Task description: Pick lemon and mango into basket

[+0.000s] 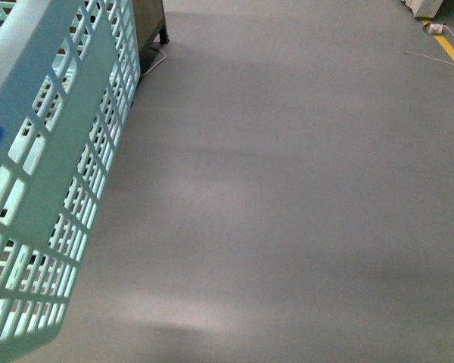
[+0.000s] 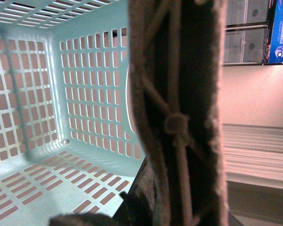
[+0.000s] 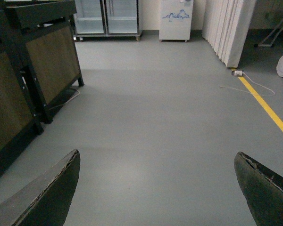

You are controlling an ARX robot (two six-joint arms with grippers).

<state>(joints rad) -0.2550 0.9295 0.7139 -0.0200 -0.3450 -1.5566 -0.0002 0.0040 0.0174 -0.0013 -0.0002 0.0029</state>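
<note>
So, going left to right: the basket fills the left edge of the front view, tilted, w/ its slotted wall facing the cam. Looks lifted off the floor rather than sitting on it, but that's a guess. The left wrist cam looks straight into it, and the grid floor and walls I can see are bare, no fruit. The dark ribbed gripper finger is right up against that lens, blurry.

Progress, imo: basically zero. No lemon or mango in any view, so I can't say where they are, and as far as I can see neither is in the basket. Both picks are left to do.

Hands: the left gripper is probably what's got the basket, given how close it sits, but only a blurry finger is visible, so can't tell if it's closed on it or not. The right gripper is spread wide, fingers well apart, holding nothing and touching nothing — just bare floor between them. Further off there's a dark cabinet and a yellow line.
</note>
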